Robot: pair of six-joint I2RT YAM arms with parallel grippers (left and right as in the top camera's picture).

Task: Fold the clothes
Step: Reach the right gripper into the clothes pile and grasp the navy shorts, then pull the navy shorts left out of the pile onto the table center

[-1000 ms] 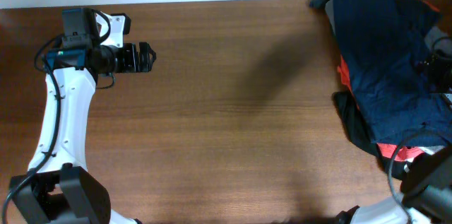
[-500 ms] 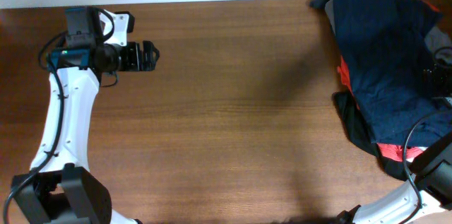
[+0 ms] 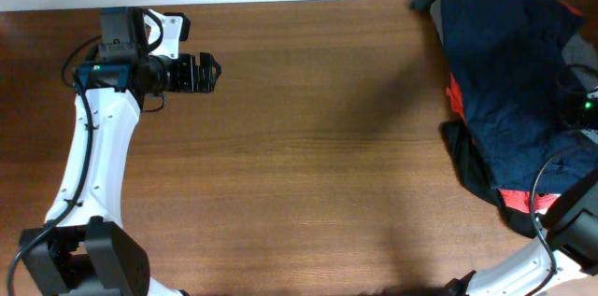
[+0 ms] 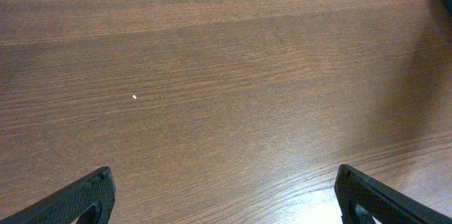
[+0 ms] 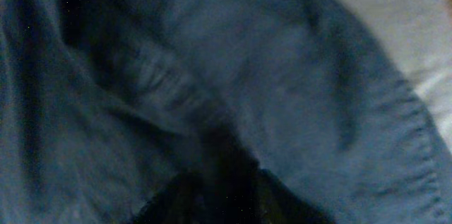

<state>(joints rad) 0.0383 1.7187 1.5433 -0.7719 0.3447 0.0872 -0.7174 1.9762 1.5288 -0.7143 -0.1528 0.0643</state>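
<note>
The clothes (image 3: 505,81), dark navy shorts, lie crumpled on top of a heap at the table's far right. At the right edge of the overhead view my right gripper (image 3: 583,106) sits down in that navy cloth. The right wrist view is filled with navy fabric (image 5: 233,75), and the dark fingers (image 5: 176,199) meet at the bottom with a fold pinched between them. My left gripper (image 3: 210,70) hovers over bare wood at the far left, well away from the clothes. Its fingertips (image 4: 92,196) stand wide apart with nothing between them.
Under the navy shorts lie a red garment (image 3: 455,95) and a black one (image 3: 467,161). A pale grey garment (image 5: 395,12) shows at the heap's right side. The brown wooden table (image 3: 308,147) stretches between the two arms.
My right gripper has closed on the navy cloth. The left arm has drifted a little to the right, still open.
</note>
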